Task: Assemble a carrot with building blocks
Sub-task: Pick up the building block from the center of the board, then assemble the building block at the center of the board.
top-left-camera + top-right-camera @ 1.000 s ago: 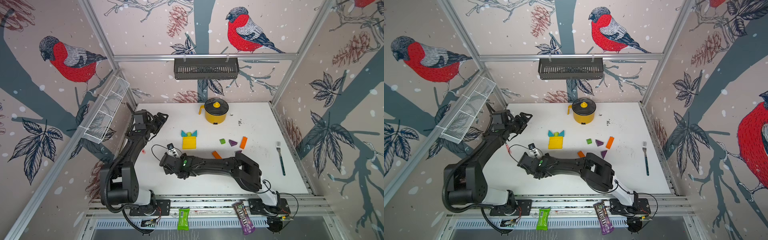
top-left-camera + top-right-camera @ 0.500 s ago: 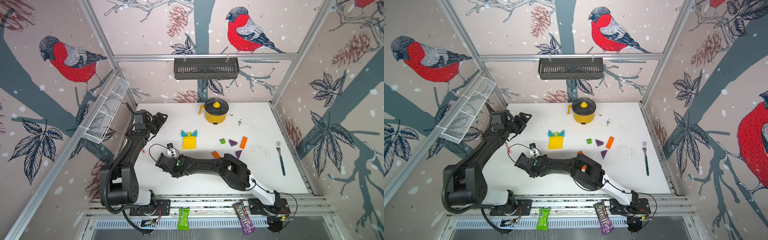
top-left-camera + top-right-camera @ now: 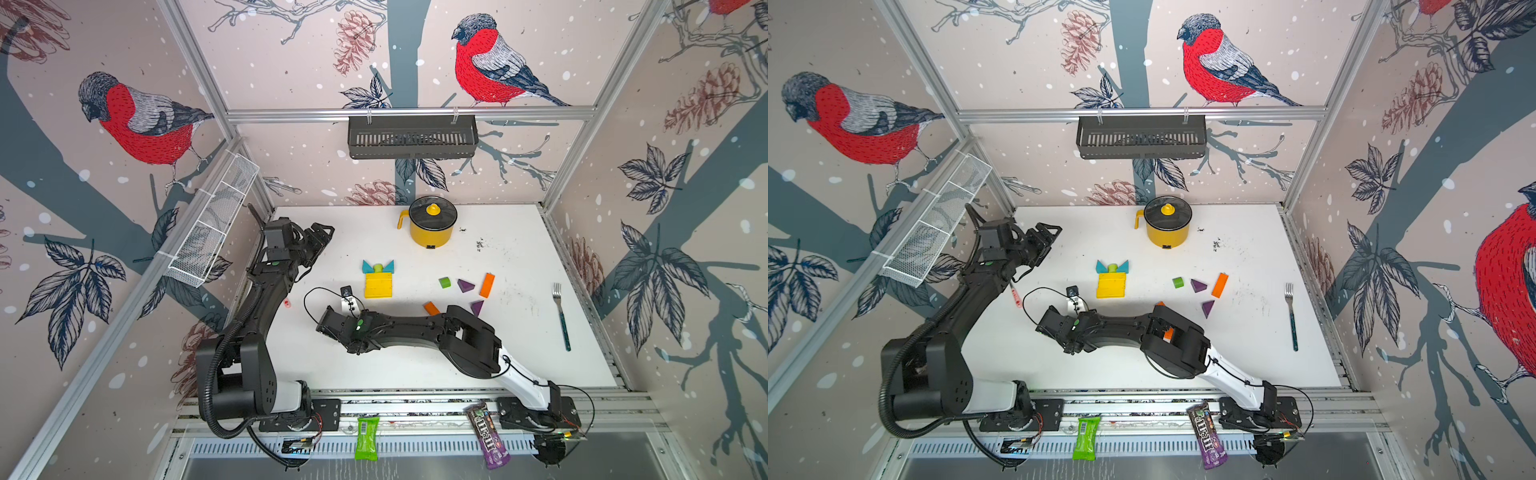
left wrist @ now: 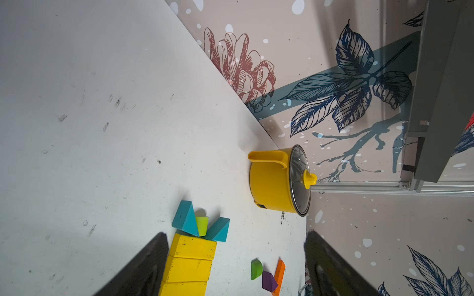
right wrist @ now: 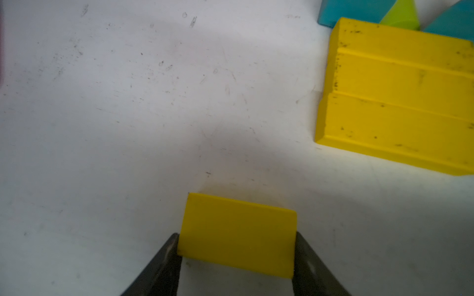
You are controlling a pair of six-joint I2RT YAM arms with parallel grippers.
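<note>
The right end effector (image 5: 236, 246) is clenched on a flat yellow rectangular block (image 5: 238, 230), a finger (image 5: 166, 258) against either side. It sits low at the white bench (image 3: 415, 365), apart from the row of three joined yellow rectangles (image 3: 378, 285) capped by two teal triangles (image 3: 368, 267) and a small green piece (image 3: 378, 268). Loose orange, purple and green blocks (image 3: 465, 285) lie further right. The left end effector (image 3: 324, 235) hangs released and empty near the bench's back-left corner.
</note>
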